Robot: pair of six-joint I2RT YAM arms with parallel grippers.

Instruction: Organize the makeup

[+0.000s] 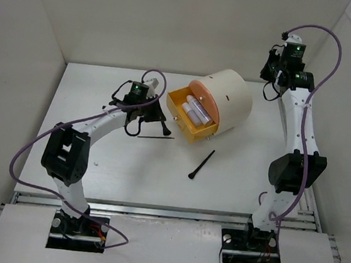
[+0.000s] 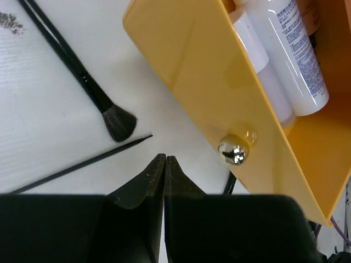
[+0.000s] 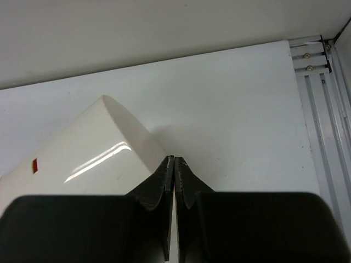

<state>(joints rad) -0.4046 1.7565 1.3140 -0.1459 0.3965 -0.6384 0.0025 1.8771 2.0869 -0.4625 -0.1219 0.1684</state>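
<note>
Two white tubes [image 2: 299, 49] inside the orange drawer [image 2: 208, 71], black brush [image 2: 119, 123] outside.

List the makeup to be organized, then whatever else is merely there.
Makeup: bristled black brush; thin black stick; another black brush; white tubes, in the drawer.
Merely there: cream cylinder; its open orange drawer; metal rail.

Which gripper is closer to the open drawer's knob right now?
Left. The left gripper, shut, sits just beside the drawer knob, apart from it. The right gripper, also shut, is off behind the cream cylinder, at its closed end.
</note>
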